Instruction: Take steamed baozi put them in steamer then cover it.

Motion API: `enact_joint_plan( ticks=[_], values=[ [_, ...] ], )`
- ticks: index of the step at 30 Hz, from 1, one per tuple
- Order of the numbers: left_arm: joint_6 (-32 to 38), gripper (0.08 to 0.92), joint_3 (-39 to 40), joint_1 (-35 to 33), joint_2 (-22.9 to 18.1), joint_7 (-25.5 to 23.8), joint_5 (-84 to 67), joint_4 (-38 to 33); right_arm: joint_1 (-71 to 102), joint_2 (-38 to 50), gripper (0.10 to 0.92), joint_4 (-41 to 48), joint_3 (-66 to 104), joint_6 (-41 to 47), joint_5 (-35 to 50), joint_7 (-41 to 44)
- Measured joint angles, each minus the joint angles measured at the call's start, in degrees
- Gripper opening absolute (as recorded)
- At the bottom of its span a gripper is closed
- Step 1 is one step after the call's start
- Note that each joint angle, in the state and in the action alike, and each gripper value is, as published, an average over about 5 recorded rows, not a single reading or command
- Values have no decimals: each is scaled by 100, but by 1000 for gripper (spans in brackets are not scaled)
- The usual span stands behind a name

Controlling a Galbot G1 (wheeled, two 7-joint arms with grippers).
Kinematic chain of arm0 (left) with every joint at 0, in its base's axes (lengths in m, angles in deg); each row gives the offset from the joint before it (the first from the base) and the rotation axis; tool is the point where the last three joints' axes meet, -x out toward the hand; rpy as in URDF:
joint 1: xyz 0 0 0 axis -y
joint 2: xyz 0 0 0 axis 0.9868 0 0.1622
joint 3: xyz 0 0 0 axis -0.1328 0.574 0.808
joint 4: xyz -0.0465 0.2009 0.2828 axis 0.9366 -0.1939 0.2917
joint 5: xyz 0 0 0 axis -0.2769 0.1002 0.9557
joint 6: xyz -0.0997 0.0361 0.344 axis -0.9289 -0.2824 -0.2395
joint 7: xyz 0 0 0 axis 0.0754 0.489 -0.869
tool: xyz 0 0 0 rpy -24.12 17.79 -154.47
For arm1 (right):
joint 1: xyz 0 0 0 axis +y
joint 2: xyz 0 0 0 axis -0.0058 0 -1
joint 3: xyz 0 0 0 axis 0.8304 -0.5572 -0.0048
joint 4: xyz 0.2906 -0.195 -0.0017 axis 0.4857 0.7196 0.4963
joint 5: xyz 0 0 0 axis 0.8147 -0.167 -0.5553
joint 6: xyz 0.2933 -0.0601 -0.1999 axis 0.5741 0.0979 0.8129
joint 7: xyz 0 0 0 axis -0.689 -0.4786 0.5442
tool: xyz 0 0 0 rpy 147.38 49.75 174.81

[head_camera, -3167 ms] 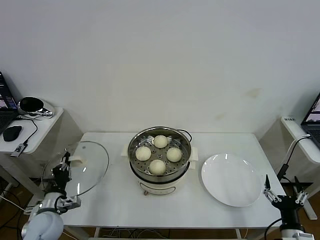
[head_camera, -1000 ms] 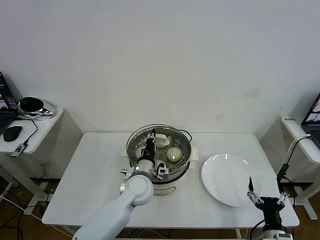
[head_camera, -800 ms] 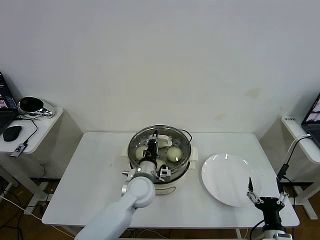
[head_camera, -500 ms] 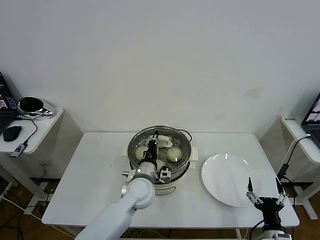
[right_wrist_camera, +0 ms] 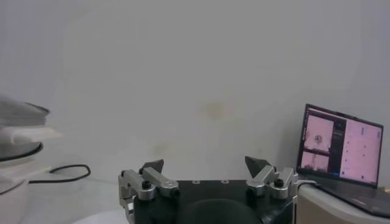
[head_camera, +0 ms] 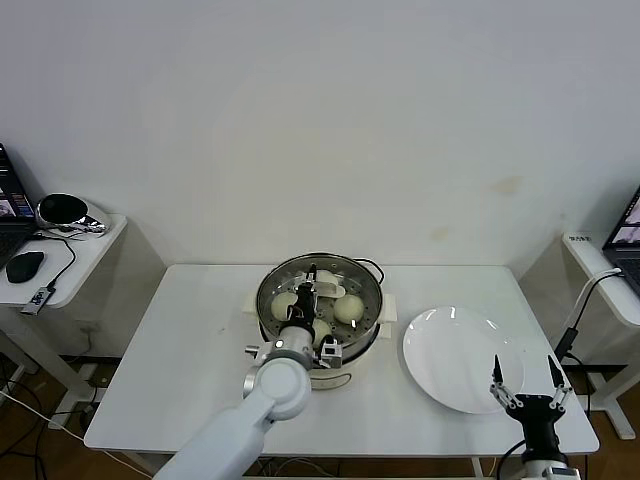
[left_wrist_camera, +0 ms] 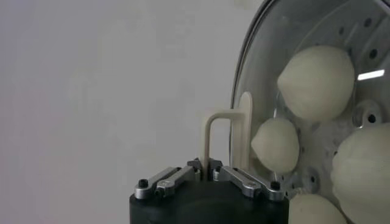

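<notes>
L gripper [left_wrist_camera: 210,172], pinching cream handle of round glass lid [left_wrist_camera: 292,36], has lowered it onto shiny steel steamer [head_camera: 318,310] w/ white buns [head_camera: 347,308]. Covered; release left. R gripper [head_camera: 523,381] idle, fingers spread.

You have four baozi [left_wrist_camera: 315,81], one steamer [head_camera: 345,348], one lid [left_wrist_camera: 262,79], one plate [head_camera: 455,365], two grippers [head_camera: 306,284].

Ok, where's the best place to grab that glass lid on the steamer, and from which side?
By its cream loop handle, which stands up from the middle of the glass lid, so come level from the front. The left pincer is shut on that handle over the steamer now. The flat, smooth glass offers no other likely grip.
</notes>
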Motion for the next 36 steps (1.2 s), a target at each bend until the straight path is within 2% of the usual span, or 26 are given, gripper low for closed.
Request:
enact_joint_plan(
  ticks=[5,14,21,25,28,36],
  values=[
    [8,185,-43,-44,-54,62,-36,5,-2,12,823,12,-9,-8,-5,0],
    [-18,443,-136,-191,5,122,-148,-214,-5,19,823,15,-47,-12,-30,1],
    [77,642,-331,-559,216,286,-408,-685,4,33,823,17,-53,-20,-33,-2],
    [292,759,-569,-968,388,537,-784,-1074,-5,18,823,30,-76,-24,-48,-7],
    [627,810,-849,-1374,495,851,-1216,-1372,-7,11,823,54,-109,-40,-74,-5],
    [2000,823,-2165,-2990,343,1787,-3273,-2007,9,75,823,151,-288,-134,-64,50]
  ],
)
